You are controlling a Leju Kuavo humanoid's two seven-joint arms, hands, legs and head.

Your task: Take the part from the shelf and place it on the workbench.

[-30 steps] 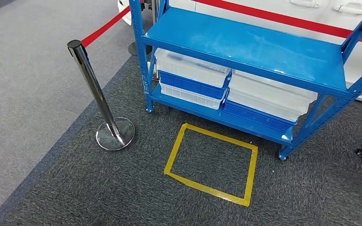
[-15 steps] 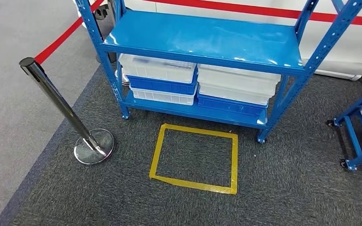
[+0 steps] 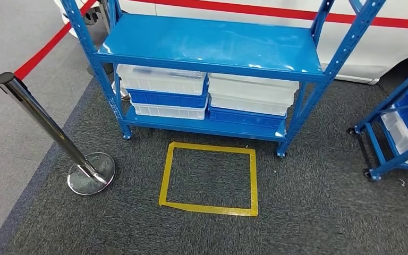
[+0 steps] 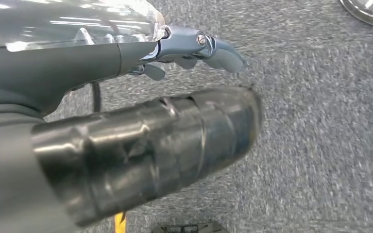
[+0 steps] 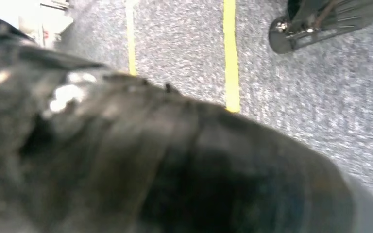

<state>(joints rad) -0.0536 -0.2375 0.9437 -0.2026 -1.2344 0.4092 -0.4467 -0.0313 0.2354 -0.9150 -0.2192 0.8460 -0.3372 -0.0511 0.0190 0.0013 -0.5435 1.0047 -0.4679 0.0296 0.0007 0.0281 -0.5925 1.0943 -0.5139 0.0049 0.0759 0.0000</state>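
A blue metal shelf [image 3: 207, 40] stands straight ahead in the head view, its top board bare. On its lower board, white bins [image 3: 162, 79] are stacked with blue bins [image 3: 167, 99] in two piles. What the bins hold is hidden, so I cannot make out the part. In the left wrist view my left hand [image 4: 194, 48] hangs over grey carpet, fingers loosely apart and holding nothing.
A yellow tape square [image 3: 208, 149] marks the carpet in front of the shelf. A chrome stanchion [image 3: 48, 125] with a red belt [image 3: 45, 48] stands at the left. A second blue rack [image 3: 398, 122] with bins is at the right. A white vehicle [image 3: 382, 48] sits behind.
The camera has moved: the shelf now faces me more squarely, the stanchion has slid left in the picture, and the second blue rack has come further in at the right.
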